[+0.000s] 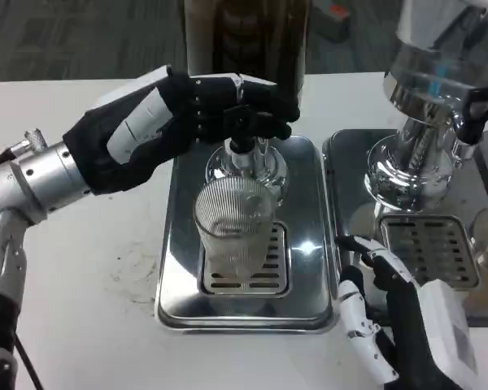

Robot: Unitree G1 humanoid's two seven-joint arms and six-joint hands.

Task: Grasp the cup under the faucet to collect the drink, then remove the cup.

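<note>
Left hand (187,110) reaches in from nine o'clock, its fingers closed over the black faucet (246,128) handle above the cup (234,226). That ribbed clear cup stands on the slotted grate of the steel drip tray (175,268) (directly under the spout). Right hand (394,321) rests at five o'clock by the tray's right edge, fingers apart, holding nothing. Bare white counter (89,268) lies open toward eight o'clock.

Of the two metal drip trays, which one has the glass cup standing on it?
The left tray, below the faucet under the left hand, bears the ribbed cup; the right tray has none.
</note>
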